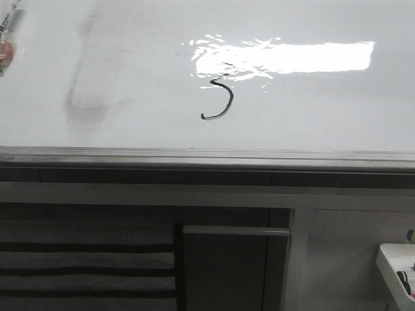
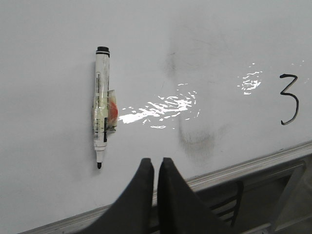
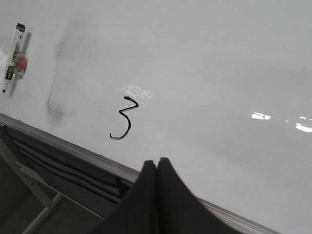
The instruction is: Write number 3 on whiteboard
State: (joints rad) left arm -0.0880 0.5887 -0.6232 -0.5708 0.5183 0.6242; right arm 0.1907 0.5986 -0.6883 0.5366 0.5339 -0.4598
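The whiteboard (image 1: 324,110) lies flat, glossy white with a grey metal edge (image 1: 207,155). The number 3 (image 1: 218,98) is a thin black curvy stroke near its middle. It also shows in the left wrist view (image 2: 289,99) and the right wrist view (image 3: 124,118). A black-tipped white marker (image 2: 101,112) lies on the board, uncapped; it also shows in the right wrist view (image 3: 13,57) and at the front view's left edge (image 1: 6,39). My left gripper (image 2: 156,163) is shut and empty, near the board's edge, apart from the marker. My right gripper (image 3: 157,162) is shut and empty over the board's edge. Neither gripper shows in the front view.
A faint grey smudge (image 1: 84,103) lies left of the number. Bright light glare (image 1: 285,57) sits just behind it. Grey cabinet panels (image 1: 337,253) and a dark slatted panel (image 1: 84,265) stand below the board's edge. A white tray (image 1: 397,269) is at the lower right.
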